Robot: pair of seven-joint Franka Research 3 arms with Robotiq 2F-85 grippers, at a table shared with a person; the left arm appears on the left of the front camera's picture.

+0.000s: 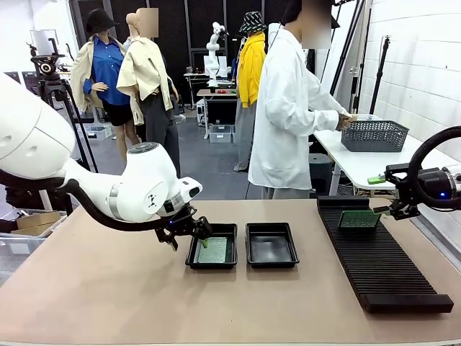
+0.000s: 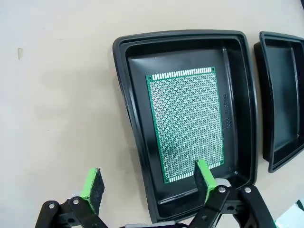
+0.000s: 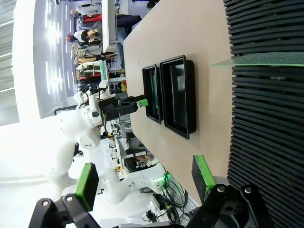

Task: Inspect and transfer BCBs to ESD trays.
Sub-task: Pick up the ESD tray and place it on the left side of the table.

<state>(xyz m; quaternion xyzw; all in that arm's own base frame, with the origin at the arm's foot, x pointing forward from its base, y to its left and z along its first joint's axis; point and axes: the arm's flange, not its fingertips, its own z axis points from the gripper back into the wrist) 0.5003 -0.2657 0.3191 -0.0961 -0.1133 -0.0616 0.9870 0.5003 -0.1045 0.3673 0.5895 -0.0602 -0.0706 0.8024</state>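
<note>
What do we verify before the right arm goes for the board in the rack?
1. Right end effector open: ok.
2. Rack BCB standing in a slot of the rack, ahead of the right fingers and not yet between them: ok.
3. Right tray empty for the drop: ok.
4. Left tray holds the placed BCB, lying flat on its floor: ok.
5. Left end effector open and clear of the placed BCB: cannot tell; one finger overlaps the board's corner in the wrist view.
6. Person turned away from the trays, hand at the mesh basket: ok.
</note>
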